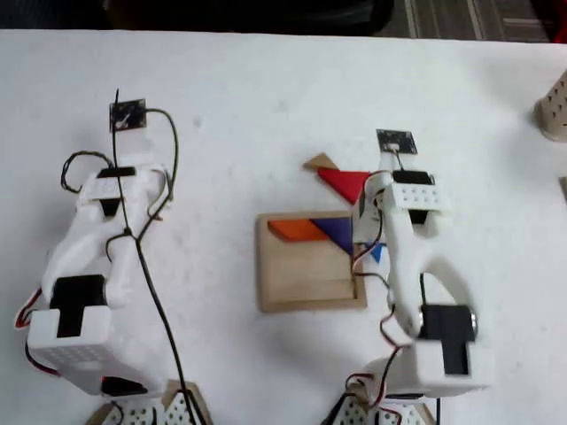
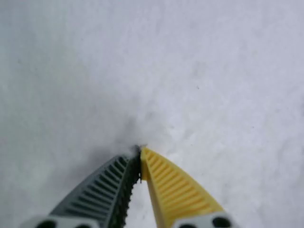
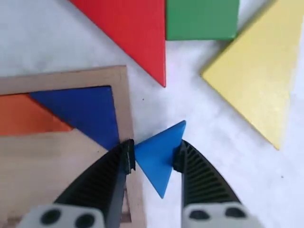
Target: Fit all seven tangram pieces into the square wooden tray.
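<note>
Left arm [image 1: 97, 230] is stretched forward, well left of the tray [image 1: 310, 305]. Left tool [image 2: 140, 149] points down with its tips on the bare white surface [image 2: 213, 71]; the grey and yellow fingers are pressed together with nothing between them.

Right arm [image 1: 407, 239] is stretched forward along the tray's right rim, with its wrist over the far right corner. Right tool [image 3: 154, 154] is clamped on the small blue triangle [image 3: 159, 166], one finger on each side. That triangle lies on the surface just outside the tray rim, touching or nearly touching it.

High view: the tray is between the arms, nearer the right one. The orange piece [image 1: 297, 230] and dark blue triangle [image 1: 337, 232] sit in its far part, touching each other, and the near part is bare wood. The red triangle [image 1: 345, 183] is just beyond the tray's far right corner, with a tan piece [image 1: 322, 162] beside it.

Right wrist view adds the green square [image 3: 202, 19] right next to the red triangle, and the yellow triangle [image 3: 259, 71] near the green square. Both are on the surface outside the tray.
</note>
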Controlling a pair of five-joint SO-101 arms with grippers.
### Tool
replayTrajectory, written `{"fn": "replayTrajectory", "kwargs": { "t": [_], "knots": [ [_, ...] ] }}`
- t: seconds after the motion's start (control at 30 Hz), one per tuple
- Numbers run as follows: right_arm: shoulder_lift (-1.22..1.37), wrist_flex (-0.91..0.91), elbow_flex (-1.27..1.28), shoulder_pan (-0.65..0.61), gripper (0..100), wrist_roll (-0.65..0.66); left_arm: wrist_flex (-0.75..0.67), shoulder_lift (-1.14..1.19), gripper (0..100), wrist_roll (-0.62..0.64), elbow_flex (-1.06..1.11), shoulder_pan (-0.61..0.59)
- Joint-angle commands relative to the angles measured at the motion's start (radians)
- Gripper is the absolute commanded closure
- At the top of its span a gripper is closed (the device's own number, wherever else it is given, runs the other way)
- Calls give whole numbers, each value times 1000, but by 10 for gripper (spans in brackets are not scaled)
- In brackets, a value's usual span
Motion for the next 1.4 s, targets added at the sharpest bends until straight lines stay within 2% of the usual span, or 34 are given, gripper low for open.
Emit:
{"fn": "replayTrajectory", "kwargs": {
  "t": [0.0, 0.1, 0.27, 0.43, 0.57, 0.77, 0.9, 1.13, 1.37],
  "knots": [
    [-150, 108, -38, -36, 973, 34, 8, -4, 976, -9, -51, 19],
    [-219, 188, -58, -107, 971, 115, 8, -4, 976, -9, -49, 16],
    [-254, 234, -32, -295, 971, 278, 9, -4, 976, -9, -49, 16],
    [-254, 179, 34, -463, 971, 442, 11, -4, 976, -9, -49, 15],
    [-254, 82, 103, -538, 971, 615, 29, -5, 976, -9, -49, 15],
    [-254, 12, 176, -519, 970, 941, 29, -5, 976, -9, -49, -2],
    [-254, 10, 190, -481, 954, 1076, 29, -5, 976, -9, -49, -2],
    [-252, -91, 190, -432, 719, 1105, 29, -5, 976, -9, -49, -2],
    [-265, -88, 192, -400, 791, 1105, 28, -5, 976, -9, -49, -1]
  ]
}}
